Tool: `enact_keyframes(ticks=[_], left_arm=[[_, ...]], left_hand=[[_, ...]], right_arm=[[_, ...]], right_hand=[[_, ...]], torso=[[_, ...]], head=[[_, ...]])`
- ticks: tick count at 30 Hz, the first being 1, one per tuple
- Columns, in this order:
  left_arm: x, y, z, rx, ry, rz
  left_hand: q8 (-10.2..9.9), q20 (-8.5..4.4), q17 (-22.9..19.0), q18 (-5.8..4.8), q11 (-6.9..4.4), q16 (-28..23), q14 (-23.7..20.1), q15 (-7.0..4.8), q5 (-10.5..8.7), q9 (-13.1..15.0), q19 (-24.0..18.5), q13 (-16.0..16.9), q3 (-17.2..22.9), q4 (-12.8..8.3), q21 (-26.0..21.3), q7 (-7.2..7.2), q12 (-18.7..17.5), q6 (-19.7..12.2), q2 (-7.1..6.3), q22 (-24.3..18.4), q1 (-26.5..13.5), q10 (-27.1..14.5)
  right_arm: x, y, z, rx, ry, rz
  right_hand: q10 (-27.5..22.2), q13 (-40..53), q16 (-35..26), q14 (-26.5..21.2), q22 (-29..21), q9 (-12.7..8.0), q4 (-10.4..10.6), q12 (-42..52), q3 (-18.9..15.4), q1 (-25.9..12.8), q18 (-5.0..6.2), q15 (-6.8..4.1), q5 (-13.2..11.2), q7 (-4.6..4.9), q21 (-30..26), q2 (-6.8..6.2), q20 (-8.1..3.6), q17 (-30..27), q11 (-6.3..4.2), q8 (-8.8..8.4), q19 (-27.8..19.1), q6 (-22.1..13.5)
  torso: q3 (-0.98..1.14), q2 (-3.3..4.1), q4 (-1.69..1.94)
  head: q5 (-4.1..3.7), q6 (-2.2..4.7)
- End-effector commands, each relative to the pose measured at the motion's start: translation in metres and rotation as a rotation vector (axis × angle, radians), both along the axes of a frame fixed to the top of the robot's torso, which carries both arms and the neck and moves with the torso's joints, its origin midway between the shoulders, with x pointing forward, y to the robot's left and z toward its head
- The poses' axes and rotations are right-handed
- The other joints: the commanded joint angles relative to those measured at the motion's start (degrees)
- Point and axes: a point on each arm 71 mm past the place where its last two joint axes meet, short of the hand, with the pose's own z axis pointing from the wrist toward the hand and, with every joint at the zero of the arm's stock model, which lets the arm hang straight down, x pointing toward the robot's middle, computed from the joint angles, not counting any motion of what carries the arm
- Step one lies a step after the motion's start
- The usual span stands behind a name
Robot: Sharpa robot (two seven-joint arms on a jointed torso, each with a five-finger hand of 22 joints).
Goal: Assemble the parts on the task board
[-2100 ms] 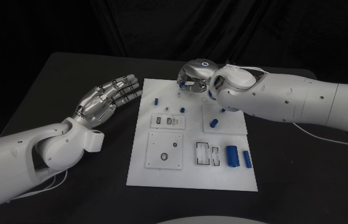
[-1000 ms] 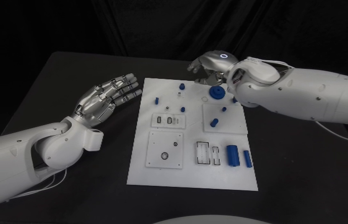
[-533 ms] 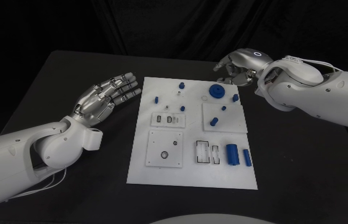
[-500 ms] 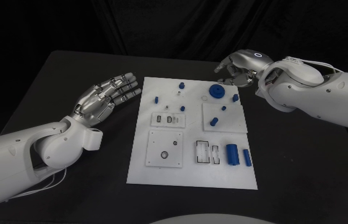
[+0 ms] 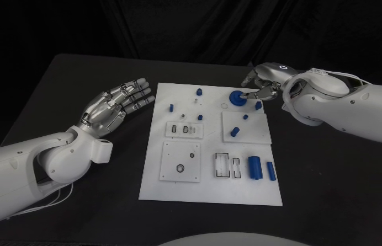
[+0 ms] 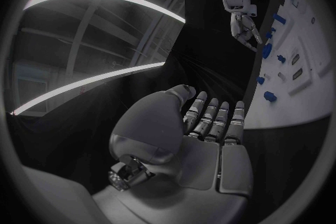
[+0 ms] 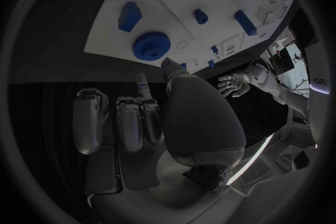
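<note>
Two robot hands empty: right robot hand (image 5: 263, 85) has let go of the gear (image 5: 237, 98), now seated near the board's (image 5: 209, 193) far right corner, fingers loosely curled beside it; left robot hand (image 5: 115, 105) spread at the left edge. Gear apparently placed.

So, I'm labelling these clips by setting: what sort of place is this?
Probably a robotics lab or test cell: a black table against dark drapes, a white task board of small blue parts, and curved ceiling lights in the left wrist view.

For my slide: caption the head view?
Right hand beside blue gear on task board; left hand open.
</note>
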Motion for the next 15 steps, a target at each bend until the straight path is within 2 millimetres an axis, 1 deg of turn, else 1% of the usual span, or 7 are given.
enact_keyframes(ticks=[1,3,4,5,9,10,15], left_arm=[[-0.001,0.0052,0.0127,-0.115,-0.137,0.051],[-0.0011,0.0054,0.0127,-0.115,-0.137,0.051],[-0.0012,0.0056,0.0127,-0.115,-0.137,0.051],[-0.0012,0.0057,0.0127,-0.115,-0.137,0.052],[-0.0012,0.0058,0.0127,-0.115,-0.136,0.051],[-0.0011,0.0059,0.0127,-0.115,-0.136,0.051],[-0.0008,0.0064,0.0125,-0.113,-0.136,0.053]], left_hand=[[0.21,0.11,0.05,-0.3,0.31,0.39,0.02,0.18,0.29,0.07,0.27,0.05,0.39,-0.01,0.24,0.78,0.33,0.35,0.02,0.06,-0.72,0.14],[0.21,0.11,0.05,-0.3,0.31,0.39,0.02,0.18,0.29,0.07,0.27,0.05,0.39,-0.01,0.24,0.78,0.33,0.35,0.02,0.06,-0.72,0.14],[0.21,0.11,0.05,-0.3,0.31,0.39,0.02,0.18,0.29,0.07,0.27,0.05,0.39,-0.01,0.24,0.78,0.33,0.35,0.02,0.06,-0.72,0.14],[0.21,0.11,0.05,-0.3,0.31,0.39,0.02,0.18,0.29,0.07,0.27,0.05,0.39,-0.01,0.24,0.78,0.33,0.35,0.02,0.06,-0.72,0.14],[0.21,0.11,0.05,-0.3,0.31,0.39,0.02,0.18,0.29,0.07,0.27,0.05,0.39,-0.01,0.24,0.78,0.33,0.35,0.02,0.06,-0.72,0.14],[0.21,0.11,0.05,-0.3,0.31,0.39,0.02,0.18,0.29,0.07,0.27,0.05,0.39,-0.01,0.24,0.78,0.33,0.35,0.02,0.06,-0.72,0.14],[0.21,0.11,0.05,-0.37,0.34,0.45,0.04,0.25,0.32,0.07,0.28,0.05,0.57,0.0,0.26,0.8,0.34,0.32,0.05,0.07,-0.78,0.14]], right_arm=[[0.0012,-0.0022,-0.0045,-0.033,0.026,-0.044],[0.0014,-0.001,-0.0058,-0.036,0.031,-0.043],[0.0016,-0.0004,-0.0065,-0.038,0.034,-0.042],[0.0019,-0.0001,-0.007,-0.041,0.037,-0.042],[0.0029,0.0008,-0.0087,-0.049,0.047,-0.04],[0.003,0.001,-0.0092,-0.05,0.05,-0.039],[0.0031,0.0022,-0.0117,-0.052,0.056,-0.034]], right_hand=[[6.05,15.05,0.14,5.9,6.48,-0.28,0.08,0.15,-0.22,-0.09,-0.58,0.06,-0.35,0.03,0.46,-0.37,-0.04,15.05,-0.07,-0.5,0.51,-0.86],[6.05,15.05,0.14,5.9,6.55,-0.3,0.1,0.15,-0.23,-0.08,-0.6,0.05,-0.39,0.03,0.51,-0.37,-0.05,15.05,-0.08,-0.53,0.55,-0.93],[6.05,15.05,0.14,5.9,6.66,-0.32,0.1,0.15,-0.23,-0.08,-0.63,0.04,-0.42,0.03,0.59,-0.36,-0.05,15.05,-0.08,-0.55,0.63,-0.97],[6.05,15.05,0.14,5.9,6.67,-0.43,0.06,0.15,-0.21,0.06,-0.62,0.0,-0.48,0.02,0.6,-0.33,-0.08,15.05,-0.13,-0.64,0.61,-1.24],[6.05,15.05,0.14,5.9,6.03,-0.85,-0.25,0.15,-0.11,0.71,-0.4,-0.09,-0.46,-0.02,0.09,-0.27,-0.17,15.05,-0.24,-0.81,0.04,-2.29],[6.05,15.05,0.14,5.9,5.39,-0.99,-0.36,0.15,-0.11,0.9,-0.2,-0.14,-0.47,-0.05,-0.43,-0.24,-0.21,15.05,-0.28,-0.74,-0.49,-2.48],[6.05,15.05,0.14,5.9,5.18,-0.97,-0.43,0.15,-0.17,1.08,-0.12,-0.12,-0.63,-0.02,-0.69,-0.16,-0.23,15.05,-0.2,-0.27,-0.76,-1.71]], torso=[[0.09,0.11,0.11],[0.05,0.11,0.17],[-0.01,0.07,0.2],[-0.01,0.08,0.21],[-0.15,0.01,0.18],[-0.16,0.01,0.17],[-0.17,-0.03,0.13]], head=[[-0.09,-0.05],[-0.2,-0.12],[-0.22,-0.13],[-0.22,-0.14],[-0.15,-0.24],[-0.17,-0.24],[-0.19,-0.33]])
